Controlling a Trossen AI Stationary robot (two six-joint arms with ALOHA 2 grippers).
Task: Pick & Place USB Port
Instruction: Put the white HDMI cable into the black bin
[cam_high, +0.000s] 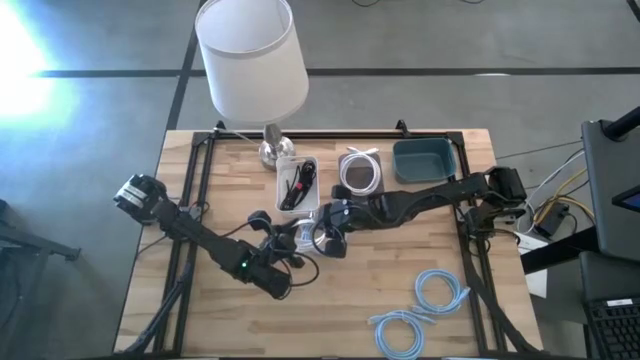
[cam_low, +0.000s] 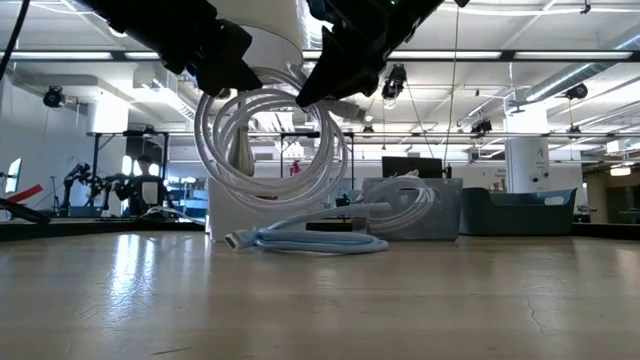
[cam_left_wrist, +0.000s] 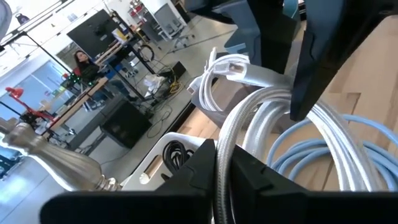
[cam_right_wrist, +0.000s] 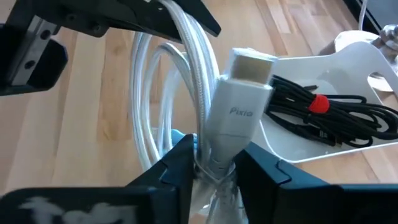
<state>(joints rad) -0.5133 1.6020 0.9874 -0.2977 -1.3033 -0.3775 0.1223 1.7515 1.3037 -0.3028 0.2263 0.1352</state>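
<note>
A white USB cable wound into a coil (cam_low: 270, 150) hangs in the air over the middle of the table, held by both grippers. Its white plug (cam_right_wrist: 239, 112) sticks out past my right gripper (cam_right_wrist: 214, 165), which is closed on it. My left gripper (cam_left_wrist: 224, 155) is shut on the coil's strands from the other side. In the high view the two grippers meet at mid-table, the left (cam_high: 283, 242) and the right (cam_high: 328, 228). A light blue cable (cam_low: 310, 240) lies on the table under the coil. My left gripper pinches a braided white strand of the coil (cam_left_wrist: 227, 140) between its two fingers, at the coil's upper part. The coil hangs below the fingers, clear of the table. My right gripper pinches the plug's cable end (cam_right_wrist: 214, 155) between its two fingers, coming slanting down from the table's right. The plug points on past the fingertips. The loops hang below, clear of the table.
At the back stand a white tray with black cables (cam_high: 297, 183), a tray with a white cable (cam_high: 361, 175), a teal bin (cam_high: 424, 160) and a lamp (cam_high: 250, 60). More light blue cables (cam_high: 430, 300) lie at the front right.
</note>
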